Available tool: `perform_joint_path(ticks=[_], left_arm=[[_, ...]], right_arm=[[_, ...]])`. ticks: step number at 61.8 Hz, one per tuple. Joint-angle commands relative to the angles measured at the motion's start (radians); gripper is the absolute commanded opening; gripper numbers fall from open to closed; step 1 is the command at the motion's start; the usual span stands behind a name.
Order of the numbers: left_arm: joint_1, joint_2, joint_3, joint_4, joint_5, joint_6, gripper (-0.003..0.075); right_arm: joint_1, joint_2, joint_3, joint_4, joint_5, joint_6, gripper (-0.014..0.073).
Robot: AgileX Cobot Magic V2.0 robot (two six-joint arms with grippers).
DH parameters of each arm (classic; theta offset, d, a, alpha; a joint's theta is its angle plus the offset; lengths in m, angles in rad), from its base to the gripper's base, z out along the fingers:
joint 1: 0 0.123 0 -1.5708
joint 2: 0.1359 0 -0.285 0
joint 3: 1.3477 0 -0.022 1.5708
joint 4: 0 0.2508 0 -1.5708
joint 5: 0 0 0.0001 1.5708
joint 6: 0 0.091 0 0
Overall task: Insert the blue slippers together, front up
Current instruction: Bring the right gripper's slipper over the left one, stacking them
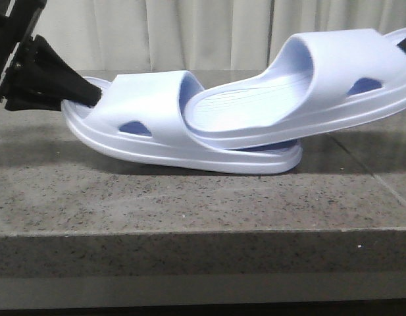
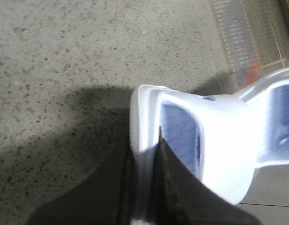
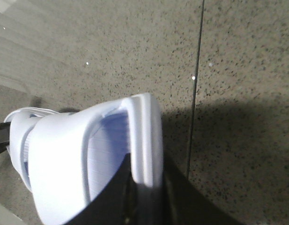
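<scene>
- My left gripper (image 2: 146, 187) is clamped on the toe rim of the left slipper (image 1: 156, 115): one dark finger (image 2: 181, 192) lies on the footbed, the other under the sole.
- My right gripper (image 3: 146, 197) pinches the toe rim of the right slipper (image 1: 321, 72) the same way; in the front view only a dark tip of it shows at the frame edge.
- Both slippers are smooth, pale lavender-blue moulded foam with thick soles, wide arched straps with an oval side hole, and fine ribs across the footbeds.
- The left slipper rests sole-down on the tabletop (image 1: 189, 204), its toe end slightly raised.
- The right slipper is held tilted above it, its heel end at the mouth of the left slipper's strap and lying on that footbed.
- The tabletop is speckled grey-brown stone with thin seams; pale curtains (image 1: 209, 33) hang behind.
</scene>
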Motion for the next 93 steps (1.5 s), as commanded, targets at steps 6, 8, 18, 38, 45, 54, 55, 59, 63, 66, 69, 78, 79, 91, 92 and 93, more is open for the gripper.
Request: perform_joint_path(ticks=[6, 8, 18, 38, 45, 54, 55, 59, 63, 66, 69, 78, 79, 91, 92, 93], left_arm=[[-0.009, -0.029, -0.008, -0.071, -0.017, -0.008, -0.002], [-0.009, -0.029, -0.001, -0.076, -0.018, -0.008, -0.002], [-0.025, -0.029, 0.022, -0.121, -0.06, -0.008, -0.002], [-0.135, -0.029, 0.023, -0.123, -0.163, -0.008, -0.002], [-0.136, -0.029, 0.023, -0.129, -0.16, -0.008, -0.002], [-0.134, -0.036, 0.023, -0.127, -0.156, -0.008, -0.002], [-0.131, -0.035, 0.023, -0.127, -0.153, -0.008, -0.002], [-0.121, -0.042, 0.023, -0.125, -0.153, -0.008, -0.002], [-0.109, -0.049, 0.023, -0.125, -0.148, -0.008, -0.002], [-0.107, -0.056, 0.024, -0.129, -0.146, -0.009, -0.002], [-0.107, -0.06, 0.024, -0.147, -0.146, -0.009, -0.002], [-0.142, -0.061, 0.024, -0.2, -0.171, -0.009, -0.002], [-0.149, -0.061, 0.024, -0.204, -0.177, -0.009, -0.002], [-0.2, -0.061, 0.024, -0.215, -0.25, -0.007, -0.002], [-0.2, -0.061, 0.024, -0.215, -0.252, -0.007, -0.002], [-0.2, -0.061, 0.024, -0.215, -0.252, -0.007, -0.002]], right_arm=[[0.135, 0.013, 0.026, 0.105, -0.166, -0.019, -0.0067], [0.167, 0.02, 0.033, 0.119, -0.186, -0.019, -0.0067], [0.322, 0.068, 0.037, 0.189, -0.235, -0.019, -0.0067], [0.55, 0.164, 0.01, 0.24, -0.329, -0.055, -0.0067], [0.553, 0.165, 0.01, 0.241, -0.327, -0.055, -0.0067], [0.545, 0.158, 0.01, 0.235, -0.323, -0.08, -0.0067], [0.541, 0.155, 0.01, 0.233, -0.321, -0.08, -0.0067], [0.528, 0.144, 0.01, 0.232, -0.313, -0.08, -0.0067], [0.515, 0.128, 0.01, 0.232, -0.31, -0.08, -0.0067], [0.51, 0.112, 0.01, 0.232, -0.308, -0.08, -0.0067], [0.51, 0.102, 0.01, 0.233, -0.308, -0.08, -0.0067], [0.535, 0.102, 0.012, 0.253, -0.26, -0.08, -0.0067], [0.542, 0.104, 0.013, 0.257, -0.257, -0.08, -0.0067], [0.602, 0.126, 0.013, 0.263, -0.303, -0.08, -0.0067], [0.602, 0.127, 0.013, 0.263, -0.305, -0.08, -0.0067], [0.602, 0.127, 0.013, 0.263, -0.305, -0.08, -0.0067]])
